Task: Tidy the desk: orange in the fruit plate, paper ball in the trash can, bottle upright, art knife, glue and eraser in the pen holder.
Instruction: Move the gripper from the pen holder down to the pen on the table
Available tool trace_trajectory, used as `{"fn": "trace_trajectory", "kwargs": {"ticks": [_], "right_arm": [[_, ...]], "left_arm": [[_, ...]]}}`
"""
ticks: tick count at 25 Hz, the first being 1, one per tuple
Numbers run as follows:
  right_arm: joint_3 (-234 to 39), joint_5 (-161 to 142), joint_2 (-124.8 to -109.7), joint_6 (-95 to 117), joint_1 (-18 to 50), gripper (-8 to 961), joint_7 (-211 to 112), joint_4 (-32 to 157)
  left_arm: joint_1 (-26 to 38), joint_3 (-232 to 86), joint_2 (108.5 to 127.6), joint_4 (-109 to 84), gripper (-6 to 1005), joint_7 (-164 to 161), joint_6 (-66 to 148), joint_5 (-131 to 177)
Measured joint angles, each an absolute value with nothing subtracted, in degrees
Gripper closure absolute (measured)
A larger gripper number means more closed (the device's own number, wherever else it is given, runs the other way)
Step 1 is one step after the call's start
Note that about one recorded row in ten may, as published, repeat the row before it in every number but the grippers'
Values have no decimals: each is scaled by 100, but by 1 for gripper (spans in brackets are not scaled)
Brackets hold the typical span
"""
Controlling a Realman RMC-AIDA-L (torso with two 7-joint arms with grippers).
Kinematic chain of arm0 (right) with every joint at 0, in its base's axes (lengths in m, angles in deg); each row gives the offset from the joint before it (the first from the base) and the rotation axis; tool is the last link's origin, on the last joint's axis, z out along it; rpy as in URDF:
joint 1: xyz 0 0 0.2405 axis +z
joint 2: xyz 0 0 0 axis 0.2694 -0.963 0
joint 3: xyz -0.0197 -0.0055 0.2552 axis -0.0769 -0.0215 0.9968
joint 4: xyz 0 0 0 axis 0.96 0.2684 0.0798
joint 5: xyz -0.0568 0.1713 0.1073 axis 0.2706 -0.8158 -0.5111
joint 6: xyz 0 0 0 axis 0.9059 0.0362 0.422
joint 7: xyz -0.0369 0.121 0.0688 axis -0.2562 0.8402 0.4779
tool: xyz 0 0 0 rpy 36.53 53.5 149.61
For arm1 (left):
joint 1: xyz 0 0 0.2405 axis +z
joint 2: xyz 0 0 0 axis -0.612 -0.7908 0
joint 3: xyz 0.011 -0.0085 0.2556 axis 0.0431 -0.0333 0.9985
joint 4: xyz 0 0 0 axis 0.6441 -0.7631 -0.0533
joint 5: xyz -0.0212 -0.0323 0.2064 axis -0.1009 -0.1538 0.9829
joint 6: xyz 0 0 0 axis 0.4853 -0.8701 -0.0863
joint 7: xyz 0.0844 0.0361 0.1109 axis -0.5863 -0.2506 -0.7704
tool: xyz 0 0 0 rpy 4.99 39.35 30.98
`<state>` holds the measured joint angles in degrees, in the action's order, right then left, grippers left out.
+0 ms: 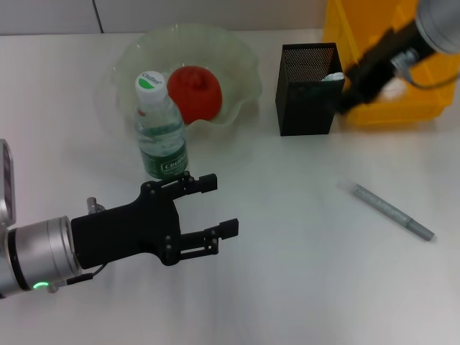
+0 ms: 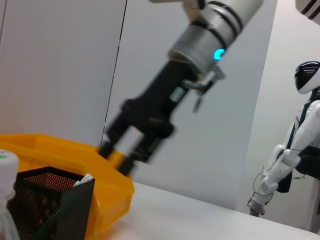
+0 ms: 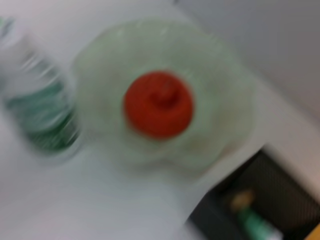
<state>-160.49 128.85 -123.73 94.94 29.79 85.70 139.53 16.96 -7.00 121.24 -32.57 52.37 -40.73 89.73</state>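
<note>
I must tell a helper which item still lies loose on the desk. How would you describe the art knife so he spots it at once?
Start at the black mesh pen holder beside the yellow bin. Nearer the robot, on bare white table, lies the art knife: a slim grey stick lying flat and alone, unlike the upright bottle.

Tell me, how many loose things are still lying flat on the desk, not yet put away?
1: a grey art knife lies on the white desk, in front of the pen holder. Others could be hidden.
</note>
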Motion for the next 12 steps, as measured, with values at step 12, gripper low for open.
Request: {"fn": "trace_trajectory", "kwargs": {"ticks": [12], "right_arm": [[-16793,12878,-12392,9288,2374,404,8519,12815]], "left_arm": [[1642,-699,12115,-3285,201,5250,-4073,8985]]}}
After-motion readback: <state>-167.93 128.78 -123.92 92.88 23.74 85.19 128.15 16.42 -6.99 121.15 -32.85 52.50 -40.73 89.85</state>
